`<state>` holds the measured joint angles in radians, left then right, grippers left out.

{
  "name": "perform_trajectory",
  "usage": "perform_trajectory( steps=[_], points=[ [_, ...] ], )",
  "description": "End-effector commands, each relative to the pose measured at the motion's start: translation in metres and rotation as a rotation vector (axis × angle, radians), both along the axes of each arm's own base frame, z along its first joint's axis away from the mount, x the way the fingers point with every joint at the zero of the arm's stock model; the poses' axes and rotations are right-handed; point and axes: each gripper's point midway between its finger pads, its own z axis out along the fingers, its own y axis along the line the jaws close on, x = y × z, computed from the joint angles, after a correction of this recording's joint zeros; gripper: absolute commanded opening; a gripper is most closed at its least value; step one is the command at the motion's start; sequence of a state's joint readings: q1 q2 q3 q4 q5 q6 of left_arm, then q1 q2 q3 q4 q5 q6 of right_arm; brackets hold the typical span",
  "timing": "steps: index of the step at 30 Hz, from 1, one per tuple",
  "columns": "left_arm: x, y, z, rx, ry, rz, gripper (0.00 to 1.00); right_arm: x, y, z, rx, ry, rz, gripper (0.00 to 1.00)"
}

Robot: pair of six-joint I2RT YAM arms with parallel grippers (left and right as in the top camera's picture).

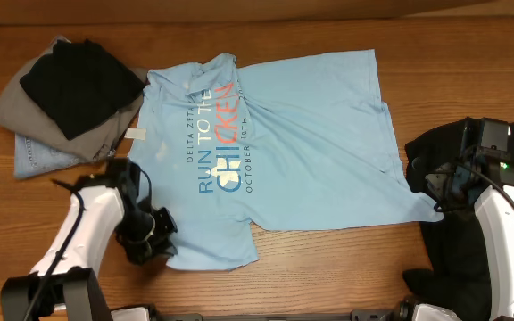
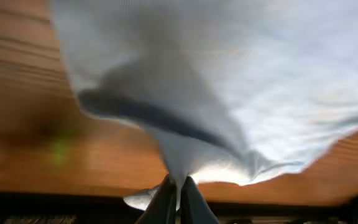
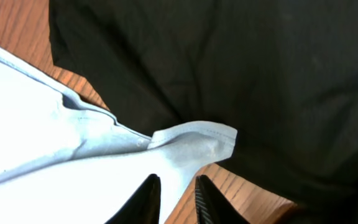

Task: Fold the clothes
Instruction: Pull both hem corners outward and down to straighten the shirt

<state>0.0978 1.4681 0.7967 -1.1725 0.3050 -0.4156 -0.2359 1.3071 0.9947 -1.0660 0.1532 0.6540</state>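
The clothes, a light blue T-shirt point(image 1: 310, 134) with "RUN TO THE CHICKEN" lettering, lie spread across the table's middle. My left gripper point(image 1: 156, 234) sits at the shirt's near left corner. In the left wrist view its fingers point(image 2: 166, 202) are pinched together on a bunch of the blue cloth point(image 2: 229, 74), which hangs lifted off the wood. My right gripper point(image 1: 442, 189) is at the shirt's near right corner. In the right wrist view its jaws point(image 3: 178, 190) stand a little apart, with the shirt's edge point(image 3: 42, 162) and bare wood showing between them.
A plain black garment point(image 1: 458, 259) lies at the right under the right arm, touching the shirt's corner point(image 3: 229, 62). At the far left is a pile of a black point(image 1: 78, 80), a grey point(image 1: 25, 102) and a pale denim-blue point(image 1: 38, 160) garment.
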Motion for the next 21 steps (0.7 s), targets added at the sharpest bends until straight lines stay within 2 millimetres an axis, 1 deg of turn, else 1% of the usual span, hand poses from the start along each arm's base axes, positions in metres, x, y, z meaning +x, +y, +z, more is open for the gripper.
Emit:
perform_trajectory(
  steps=[1,3,6,8,10,14,18,20,21],
  points=[
    [0.013,0.015,0.015,0.083,-0.032,-0.045,0.04,0.0,0.002,0.001,0.024,-0.015,-0.004,0.24],
    [0.015,0.022,0.021,0.118,-0.029,-0.046,0.04,-0.004,0.01,-0.009,0.081,0.001,0.003,0.27],
    [0.02,0.029,0.029,0.127,-0.038,-0.02,0.04,-0.005,0.029,-0.028,0.189,0.021,0.068,0.28],
    [0.022,0.036,0.033,0.132,-0.045,0.009,0.04,-0.01,0.036,-0.041,0.226,0.051,0.074,0.29],
    [0.022,0.045,0.037,0.145,-0.043,0.035,0.04,-0.014,0.037,-0.054,0.237,0.085,0.07,0.3],
    [0.02,0.066,0.044,0.169,-0.041,0.116,0.04,-0.021,0.034,-0.072,0.26,0.144,0.032,0.31],
    [0.018,0.082,0.049,0.161,-0.074,0.191,0.04,-0.025,0.027,-0.08,0.279,0.172,-0.008,0.34],
    [0.017,0.09,0.052,0.164,-0.092,0.223,0.04,-0.025,0.03,-0.08,0.311,0.164,0.023,0.38],
    [0.016,0.093,0.054,0.167,-0.096,0.24,0.04,-0.024,0.034,-0.08,0.332,0.157,0.046,0.41]
  ],
)
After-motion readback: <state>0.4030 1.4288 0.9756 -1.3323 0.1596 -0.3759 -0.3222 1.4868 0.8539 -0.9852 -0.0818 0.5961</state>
